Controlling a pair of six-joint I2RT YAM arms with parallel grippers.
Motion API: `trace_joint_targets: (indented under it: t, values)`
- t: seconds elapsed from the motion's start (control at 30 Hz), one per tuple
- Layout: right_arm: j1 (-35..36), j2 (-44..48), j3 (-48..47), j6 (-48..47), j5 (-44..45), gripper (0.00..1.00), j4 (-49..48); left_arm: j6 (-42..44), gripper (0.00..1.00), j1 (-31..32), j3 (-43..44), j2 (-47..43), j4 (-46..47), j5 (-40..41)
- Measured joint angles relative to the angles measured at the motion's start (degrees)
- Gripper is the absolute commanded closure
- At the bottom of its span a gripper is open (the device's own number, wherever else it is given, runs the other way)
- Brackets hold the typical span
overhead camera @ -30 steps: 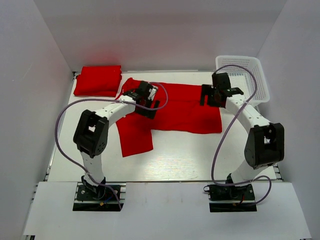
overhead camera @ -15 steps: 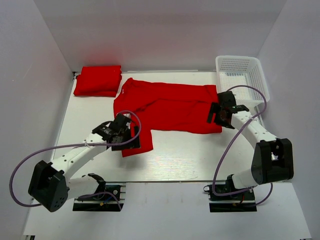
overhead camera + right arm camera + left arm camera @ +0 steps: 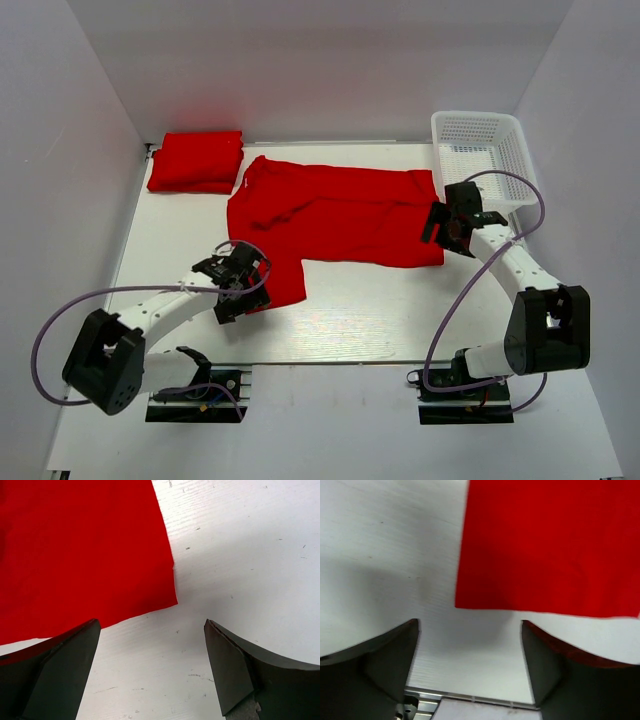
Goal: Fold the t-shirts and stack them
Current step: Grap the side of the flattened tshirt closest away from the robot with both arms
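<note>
One red t-shirt [image 3: 335, 215] lies spread flat on the white table, with a flap reaching toward the near side at its left. A second red t-shirt [image 3: 196, 160] lies folded at the back left corner. My left gripper [image 3: 240, 296] is open and empty, just off the near left corner of the flap. The left wrist view shows that cloth corner [image 3: 545, 545] beyond the open gripper [image 3: 470, 645]. My right gripper [image 3: 447, 228] is open and empty at the shirt's right edge. The right wrist view shows the shirt's corner [image 3: 85, 550] ahead of the gripper [image 3: 152, 650].
A white mesh basket [image 3: 485, 150] stands at the back right, close behind the right arm. White walls enclose the table on three sides. A metal rail [image 3: 470, 700] runs along the table's near edge.
Both grippers have moved toward the near side, the left to the flap's corner and the right along the shirt's right edge. The left arm swung toward the near left; the shirt lies as it did before.
</note>
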State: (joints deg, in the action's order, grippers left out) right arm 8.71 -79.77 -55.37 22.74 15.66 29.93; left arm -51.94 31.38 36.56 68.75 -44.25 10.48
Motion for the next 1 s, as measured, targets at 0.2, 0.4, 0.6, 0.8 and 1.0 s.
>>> trace_joint_targets:
  t: [0.2, 0.4, 0.6, 0.8, 1.0]
  values:
    - [-0.6, 0.5, 0.0, 0.0, -0.4, 0.1, 0.0, -1.5, 0.34, -0.5, -0.7, 5.1, 1.2, 1.4]
    - [-1.0, 1.1, 0.0, 0.0, -0.9, 0.1, 0.1, -1.5, 0.41, -1.4, -0.3, 6.1, 1.2, 2.4]
    - [-1.2, 1.5, 0.6, 0.0, -0.9, 0.1, 0.2, -0.4, 0.55, -2.7, 0.1, 7.0, 2.8, 2.9]
    - [-1.2, 1.6, 1.4, 0.0, -0.9, 0.1, 0.4, 3.2, 0.86, -3.5, 0.1, 7.7, 8.3, 2.8]
    - [-1.4, 1.7, 2.0, 0.0, -0.8, 0.1, 0.4, 6.7, 1.0, -3.8, -0.1, 8.5, 14.1, 2.0]
